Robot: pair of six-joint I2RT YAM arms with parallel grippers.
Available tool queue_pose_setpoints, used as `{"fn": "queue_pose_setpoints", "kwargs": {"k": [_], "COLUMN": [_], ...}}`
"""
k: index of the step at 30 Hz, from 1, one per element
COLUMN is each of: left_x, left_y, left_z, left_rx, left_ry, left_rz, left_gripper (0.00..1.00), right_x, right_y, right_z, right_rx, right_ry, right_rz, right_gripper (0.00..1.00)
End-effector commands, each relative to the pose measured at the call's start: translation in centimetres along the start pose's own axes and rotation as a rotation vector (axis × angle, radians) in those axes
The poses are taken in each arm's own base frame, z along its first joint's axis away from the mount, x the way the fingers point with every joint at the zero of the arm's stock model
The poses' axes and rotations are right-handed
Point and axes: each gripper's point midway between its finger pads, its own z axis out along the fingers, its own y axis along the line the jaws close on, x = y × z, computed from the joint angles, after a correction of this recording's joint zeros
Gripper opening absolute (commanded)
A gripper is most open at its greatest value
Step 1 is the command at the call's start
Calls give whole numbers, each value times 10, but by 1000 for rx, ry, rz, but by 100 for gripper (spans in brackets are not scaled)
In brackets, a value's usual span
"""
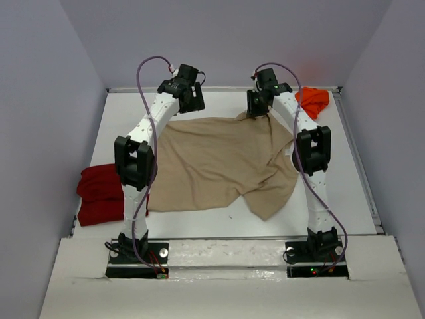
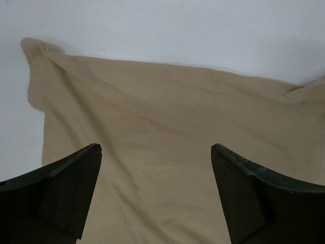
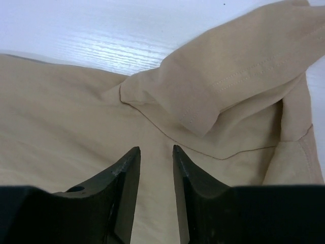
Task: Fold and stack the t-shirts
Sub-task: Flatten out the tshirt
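Observation:
The tan t-shirt point(image 1: 219, 159) lies spread and rumpled across the middle of the white table point(image 1: 345, 193). Its far right sleeve point(image 3: 228, 76) is folded over. My left gripper point(image 1: 190, 95) hangs over the shirt's far left edge, jaws wide open above flat tan cloth point(image 2: 167, 101) and holding nothing point(image 2: 156, 147). My right gripper point(image 1: 256, 106) is just above the shirt's far right corner. Its jaws point(image 3: 156, 148) stand narrowly apart with tan cloth point(image 3: 66, 101) showing flat in the gap. A dark red t-shirt point(image 1: 99, 193) lies folded at the left edge. An orange t-shirt point(image 1: 313, 101) is bunched at the far right.
Grey walls close in the table at the back and on both sides. The arm bases point(image 1: 136, 256) stand on the near edge. A raised rail point(image 1: 362, 173) runs along the table's right side.

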Motion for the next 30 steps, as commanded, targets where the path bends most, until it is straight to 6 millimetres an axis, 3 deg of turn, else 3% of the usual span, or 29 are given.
{"fn": "queue_pose_setpoints", "kwargs": {"k": [1, 2, 4, 6, 7, 8, 12, 16, 19, 20, 22, 26, 30], "left_x": [20, 32, 47, 50, 58, 58, 60, 59, 52, 51, 48, 46, 49], "left_y": [-1, -2, -5, -6, -2, 0, 3, 8, 17, 23, 28, 39, 50], "left_z": [-9, -6, -7, -11, -8, -9, -5, 1, 7, 14, 22, 48, 67], "left_rx": [36, 46, 65, 76, 65, 66, 44, 20, -6, -15, -6, -13, -17], "left_ry": [49, 83, 107, 99, 114, 111, 115, 110, 105, 114, 127, 182, 211], "left_rz": [13, 17, 26, 19, 21, 22, 23, 18, 6, -4, -23, -43, -61], "left_gripper": [98, 98, 97, 96, 95, 94, 93, 82, 65, 33, 0, 0, 0], "right_x": [-2, 5, -1, 12, 16, 25, 31, 43, 36, 33, 30, 21, 34], "right_y": [-8, -10, -17, -25, -33, -42, -46, -58, -61, -66, -69, -75, -83], "right_z": [-3, 0, -9, -13, -15, -14, -22, -22, -30, -33, -35, -40, -33], "right_rx": [38, 43, 87, 126, 169, 214, 215, 225, 217, 226, 220, 212, 224], "right_ry": [-9, 4, -34, -20, -16, 1, 4, 10, -31, -39, -46, -63, -28], "right_rz": [3, 5, 14, 13, 18, 23, 44, 69, 62, 69, 74, 80, 101], "right_gripper": [38, 39, 37, 25, 9, 0, 0, 0, 0, 0, 0, 0, 0]}}
